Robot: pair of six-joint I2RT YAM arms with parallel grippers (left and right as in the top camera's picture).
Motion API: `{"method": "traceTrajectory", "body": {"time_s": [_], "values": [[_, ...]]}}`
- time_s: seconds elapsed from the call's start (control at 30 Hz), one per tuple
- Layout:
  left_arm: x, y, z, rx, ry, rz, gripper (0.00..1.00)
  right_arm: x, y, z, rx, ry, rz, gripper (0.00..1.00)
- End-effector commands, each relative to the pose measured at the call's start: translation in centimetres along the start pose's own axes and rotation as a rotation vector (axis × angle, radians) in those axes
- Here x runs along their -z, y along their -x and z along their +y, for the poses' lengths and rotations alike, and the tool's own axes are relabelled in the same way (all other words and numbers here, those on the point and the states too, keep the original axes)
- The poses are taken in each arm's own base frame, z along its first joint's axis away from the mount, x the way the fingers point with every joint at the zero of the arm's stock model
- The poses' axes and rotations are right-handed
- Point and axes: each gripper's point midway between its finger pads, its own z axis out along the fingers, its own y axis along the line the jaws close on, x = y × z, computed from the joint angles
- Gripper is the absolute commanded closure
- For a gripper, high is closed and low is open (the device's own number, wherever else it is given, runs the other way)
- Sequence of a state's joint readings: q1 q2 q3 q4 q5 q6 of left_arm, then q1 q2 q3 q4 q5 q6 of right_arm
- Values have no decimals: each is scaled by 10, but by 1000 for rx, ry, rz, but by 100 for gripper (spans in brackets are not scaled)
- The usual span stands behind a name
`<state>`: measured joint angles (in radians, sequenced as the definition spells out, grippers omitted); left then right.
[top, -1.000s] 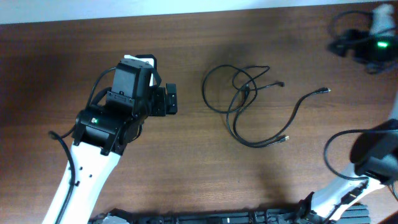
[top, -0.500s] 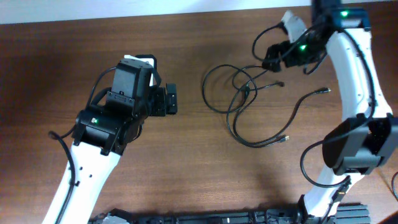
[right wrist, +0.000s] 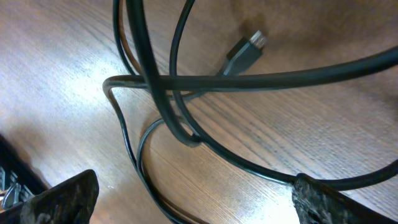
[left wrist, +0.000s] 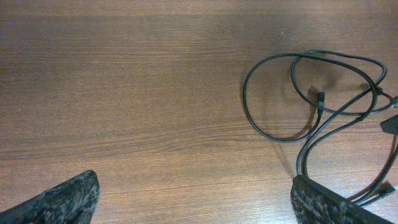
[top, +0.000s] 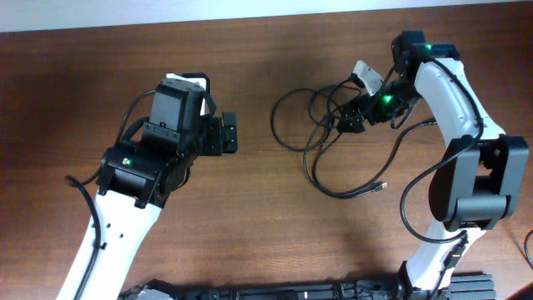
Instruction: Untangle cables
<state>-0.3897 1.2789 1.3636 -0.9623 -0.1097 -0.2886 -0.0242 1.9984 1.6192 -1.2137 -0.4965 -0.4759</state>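
The cables (top: 308, 158) are thin black cords looped together on the wooden table (top: 250, 225), with plug ends trailing to the front right (top: 382, 185) and right (top: 435, 122). My right gripper (top: 350, 118) is open and low over the bundle's right side. In the right wrist view the crossing cords (right wrist: 149, 56) and a plug end (right wrist: 245, 50) lie just ahead of its open fingers (right wrist: 199, 199), and one cord runs past the right fingertip. My left gripper (top: 226, 133) is open and empty, left of the bundle. The left wrist view shows the cable loop (left wrist: 245, 93) to the right of its fingers (left wrist: 196, 208).
Thicker black wires run along the right arm (top: 450, 92) and trail beside its base at the front right (top: 416, 208). A dark rail (top: 275, 292) lies along the table's front edge. A pale strip (top: 125, 17) borders the far edge.
My right arm has swung in from the far right, down and left onto the right side of the cable bundle. The left arm and the cables have not visibly moved.
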Motion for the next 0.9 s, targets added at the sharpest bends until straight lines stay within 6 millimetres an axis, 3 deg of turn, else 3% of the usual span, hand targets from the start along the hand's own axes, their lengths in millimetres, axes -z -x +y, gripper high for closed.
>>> {"method": "traceTrajectory", "body": {"time_s": [0.0, 0.2, 0.4, 0.47, 0.63, 0.77, 0.87], "values": [[8, 6, 3, 17, 6, -27, 1, -8, -5, 5, 10, 34, 13, 3], [8, 6, 3, 17, 6, -27, 1, -12, -2, 9, 20, 52, -1, 4], [8, 6, 3, 17, 6, -27, 1, -39, 14, 15, 111, 56, -70, 7], [8, 6, 3, 17, 6, -27, 1, -50, 13, 24, 132, 84, -72, 17], [8, 6, 3, 17, 6, -27, 1, -63, 13, 35, 165, 98, -63, 96], [8, 6, 3, 17, 6, -28, 1, -56, 16, 35, 118, 95, -69, 96], [8, 6, 3, 17, 6, -27, 1, -36, 21, 38, 98, 97, -65, 96]]}}
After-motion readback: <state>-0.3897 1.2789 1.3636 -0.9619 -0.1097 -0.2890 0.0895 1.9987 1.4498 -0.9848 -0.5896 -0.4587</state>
